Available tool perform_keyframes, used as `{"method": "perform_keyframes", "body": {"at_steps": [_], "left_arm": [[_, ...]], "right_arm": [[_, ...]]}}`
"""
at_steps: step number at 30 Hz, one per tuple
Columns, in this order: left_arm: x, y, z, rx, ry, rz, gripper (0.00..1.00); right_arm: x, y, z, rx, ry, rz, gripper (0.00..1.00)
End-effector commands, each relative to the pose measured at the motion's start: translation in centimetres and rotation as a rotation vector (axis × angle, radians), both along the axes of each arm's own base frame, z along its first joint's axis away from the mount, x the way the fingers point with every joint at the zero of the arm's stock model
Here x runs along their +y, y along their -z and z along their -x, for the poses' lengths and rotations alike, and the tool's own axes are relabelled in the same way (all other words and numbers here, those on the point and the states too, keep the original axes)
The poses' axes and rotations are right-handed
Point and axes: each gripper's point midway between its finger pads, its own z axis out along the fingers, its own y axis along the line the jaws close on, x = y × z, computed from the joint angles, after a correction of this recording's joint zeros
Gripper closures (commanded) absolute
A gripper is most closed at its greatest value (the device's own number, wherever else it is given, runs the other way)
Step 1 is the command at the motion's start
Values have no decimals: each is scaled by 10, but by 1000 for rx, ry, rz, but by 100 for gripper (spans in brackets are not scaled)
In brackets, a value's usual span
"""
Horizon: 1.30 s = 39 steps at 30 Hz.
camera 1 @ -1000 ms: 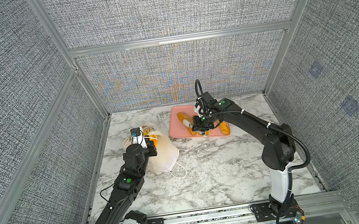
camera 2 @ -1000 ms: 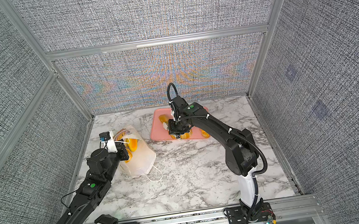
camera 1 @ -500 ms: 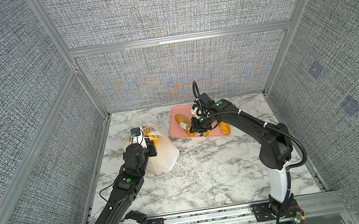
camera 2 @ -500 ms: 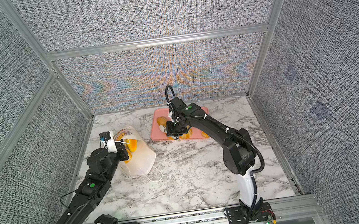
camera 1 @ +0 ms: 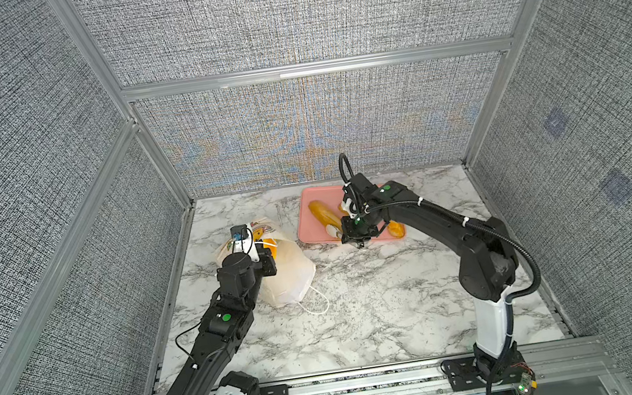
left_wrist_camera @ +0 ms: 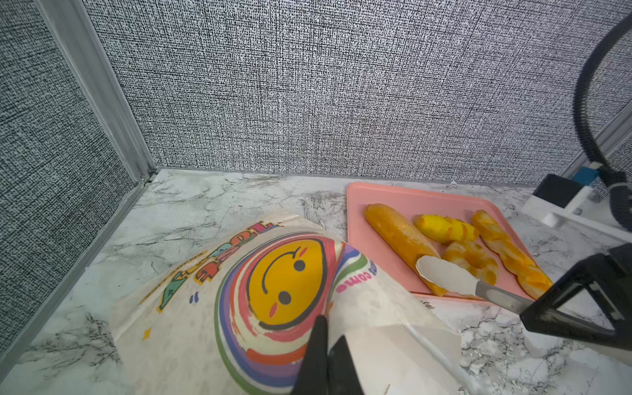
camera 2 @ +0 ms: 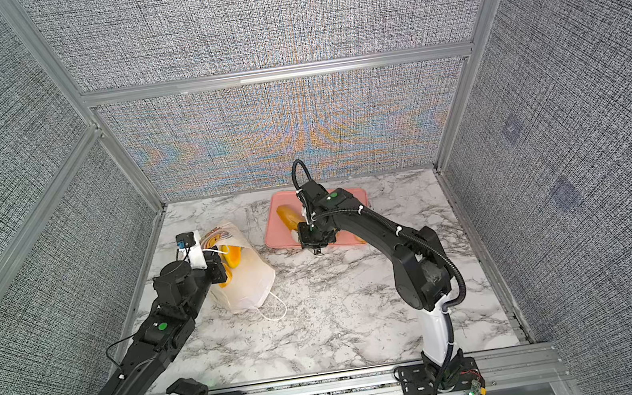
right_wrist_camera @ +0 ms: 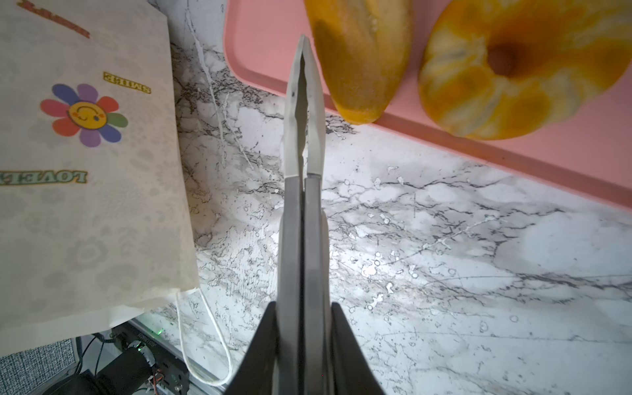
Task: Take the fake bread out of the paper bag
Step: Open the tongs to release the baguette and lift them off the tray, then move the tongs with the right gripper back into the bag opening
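My left end effector (left_wrist_camera: 330, 333) is closed, its black fingers pinching a fold of the paper bag (left_wrist_camera: 273, 290) just beside the printed smiling face. In both top views the paper bag (camera 1: 291, 273) (camera 2: 247, 288) lies slumped on the left half of the marble table (camera 1: 383, 302). Its mouth gapes where I hold it, and a white cord handle (camera 1: 318, 305) trails from its near end onto the table. Some of the fake bread (camera 2: 232, 254) shows as glossy yellow pieces inside that opening; I cannot tell how many.

My right end effector (right_wrist_camera: 303, 48) is closed too, its black fingers holding a pair of white-tipped tongs. The tongs hang over the near edge of the pink tray (right_wrist_camera: 260, 34), just beside the end of the long loaf (right_wrist_camera: 362, 58); I cannot tell whether they touch either. The ring cake (right_wrist_camera: 513, 68) sits next to that loaf.

My left wrist view shows four pieces out on the tray: the long loaf, a croissant (left_wrist_camera: 444, 227), the ring cake and a braided stick (left_wrist_camera: 509, 253), lying close together. The tray rests flat at the back of the table, near the bag but apart from it.
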Motion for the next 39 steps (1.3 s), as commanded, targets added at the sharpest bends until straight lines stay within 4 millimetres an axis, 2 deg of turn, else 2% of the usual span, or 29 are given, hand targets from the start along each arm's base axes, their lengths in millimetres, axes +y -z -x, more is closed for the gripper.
{"method": "perform_keyframes", "body": {"at_steps": [1, 7, 12, 16, 19, 20, 27, 30, 35, 39], "left_arm": [[-3, -4, -1, -11, 10, 17, 100], [-2, -4, -1, -10, 9, 15, 100], [-2, -5, -1, -10, 7, 12, 100], [-2, -4, -2, -7, 6, 3, 100], [-3, -5, -2, -7, 13, -8, 100], [-3, -4, -2, -4, 18, -16, 100], [-13, -1, 5, -6, 109, -77, 100], [-17, -1, 9, -5, 144, -103, 100], [-15, 5, 13, 23, 149, -125, 100], [-14, 10, 14, 37, 147, -119, 100]], "right_arm": [[6, 5, -15, -26, -6, -11, 100], [21, 14, -41, -32, -13, -45, 100], [34, 12, -56, -42, -16, -82, 100], [37, -1, -49, -45, -30, -89, 100], [33, -12, -34, -49, -38, -96, 100], [32, -24, -29, -69, -38, -118, 100], [7, -69, 30, -133, -38, -214, 100], [4, -78, 70, -132, -75, -254, 100], [9, -86, 153, -118, -140, -340, 100], [15, -92, 195, -110, -138, -438, 100]]}}
